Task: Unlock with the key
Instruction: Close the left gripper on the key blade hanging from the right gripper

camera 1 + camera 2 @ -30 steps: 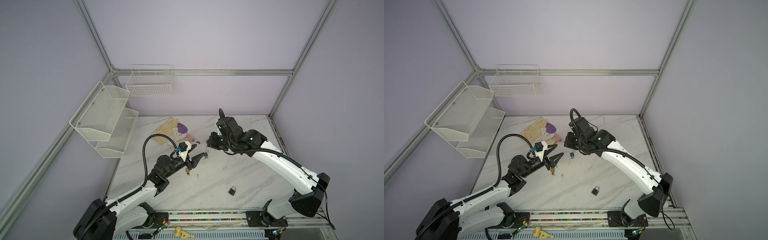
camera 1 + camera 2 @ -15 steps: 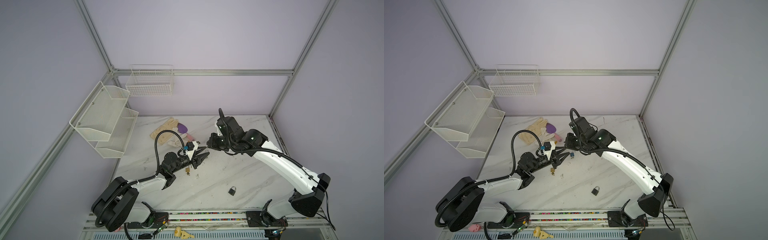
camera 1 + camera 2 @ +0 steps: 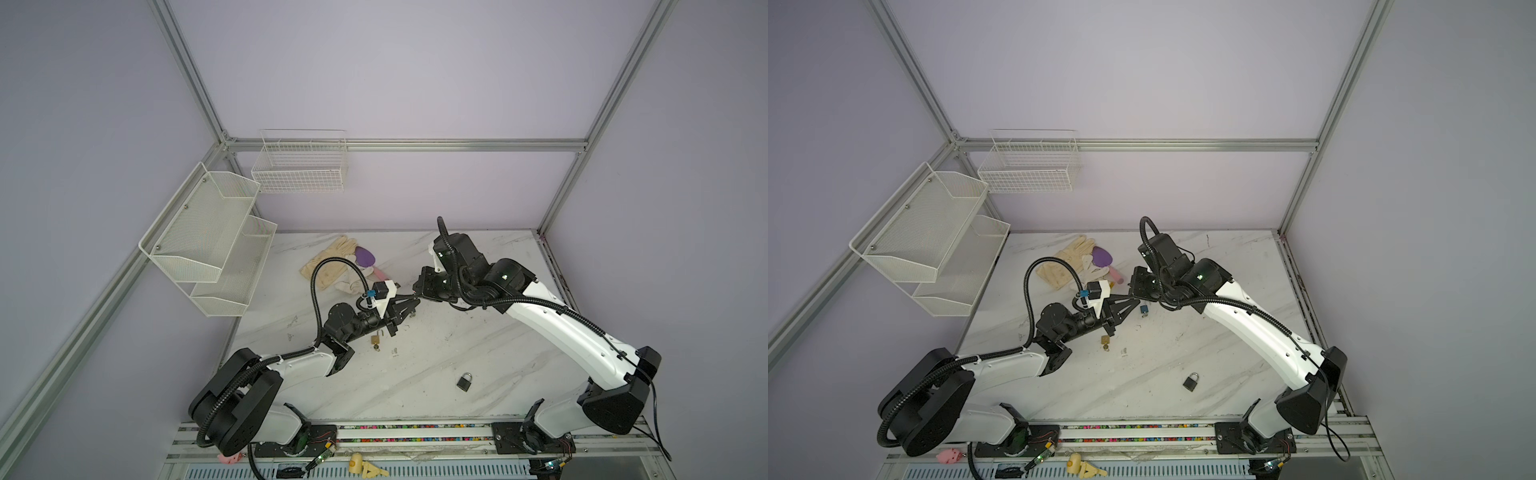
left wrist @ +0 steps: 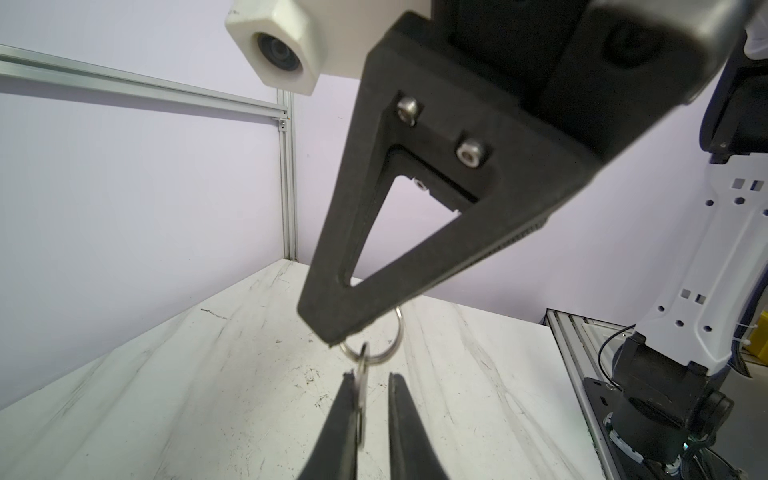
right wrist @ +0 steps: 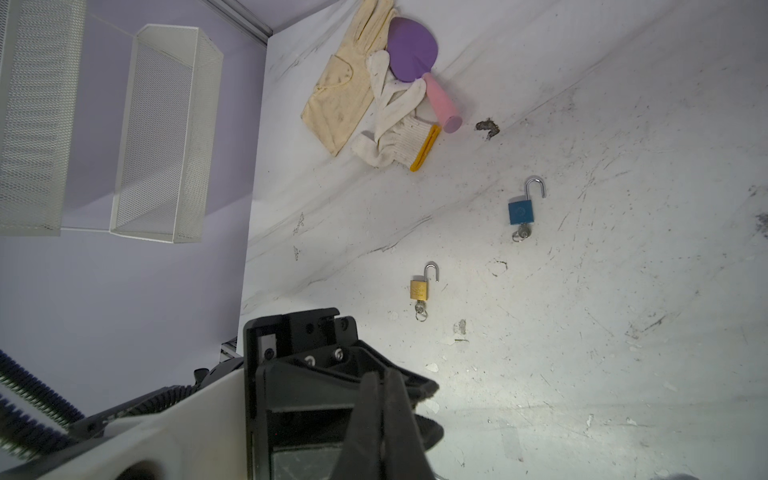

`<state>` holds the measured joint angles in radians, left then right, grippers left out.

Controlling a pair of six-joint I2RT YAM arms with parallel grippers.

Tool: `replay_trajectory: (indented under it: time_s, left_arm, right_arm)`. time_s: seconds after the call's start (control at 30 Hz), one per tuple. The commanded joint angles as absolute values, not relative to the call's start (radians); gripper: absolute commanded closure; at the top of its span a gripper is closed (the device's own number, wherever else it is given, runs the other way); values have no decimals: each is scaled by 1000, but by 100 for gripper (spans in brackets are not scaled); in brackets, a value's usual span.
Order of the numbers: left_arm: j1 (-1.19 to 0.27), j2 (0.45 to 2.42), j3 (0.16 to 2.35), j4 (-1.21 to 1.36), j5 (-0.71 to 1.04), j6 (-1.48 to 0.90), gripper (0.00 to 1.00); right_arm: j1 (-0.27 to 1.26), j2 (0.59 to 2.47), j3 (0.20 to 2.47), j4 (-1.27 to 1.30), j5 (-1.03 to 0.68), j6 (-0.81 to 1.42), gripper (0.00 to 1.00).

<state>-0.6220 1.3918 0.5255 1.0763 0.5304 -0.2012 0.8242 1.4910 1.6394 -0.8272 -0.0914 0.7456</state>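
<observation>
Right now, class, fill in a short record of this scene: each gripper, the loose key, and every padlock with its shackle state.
right gripper: shut on key ring, above the table
left gripper: narrowly open, jaws either side of the key
key: hangs from the key ring, touching one left jaw only
gold padlock: on table, shackle open, own key inserted
blue padlock: on table, shackle open, own key inserted
black padlock: on table, apart from the others, shackle looks closed
</observation>
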Motion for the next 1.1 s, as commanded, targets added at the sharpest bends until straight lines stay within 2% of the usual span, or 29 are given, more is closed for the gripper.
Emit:
replay_trajectory:
  time_s: [0.0, 0.23, 0.53, 0.57, 0.67, 0.77, 0.9, 0.97, 1.07]
  left_arm:
    - [-621, 1392, 611, 1130, 552, -209, 88]
    - [-620, 1388, 605, 1118, 543, -209, 100]
    - [-613, 1344, 618, 982, 554, -203, 100]
    - [-608, 1331, 630, 931, 571, -195, 100]
    - [-591, 1285, 657, 766, 604, -168, 100]
    - [-577, 1235, 673, 634, 625, -143, 100]
    - [-551, 1180, 719, 438, 663, -100, 100]
    - [-538, 1170, 735, 396, 697, -86, 100]
    - [-520, 1167, 768, 329, 747, -81, 100]
  right_arm:
    - [820, 1465, 1634, -830, -83, 736, 100]
    - [820, 1457, 1633, -832, -63, 736, 100]
    - [816, 1438, 1619, -825, -40, 688, 100]
    - [814, 1432, 1611, -818, -51, 674, 97]
    - [801, 1419, 1590, -792, -80, 632, 74]
    - [793, 1388, 1549, -721, -126, 563, 60]
    - [772, 1323, 1450, -570, -276, 450, 42]
    - [764, 1307, 1410, -507, -337, 409, 37]
    - [758, 1301, 1357, -429, -423, 364, 36]
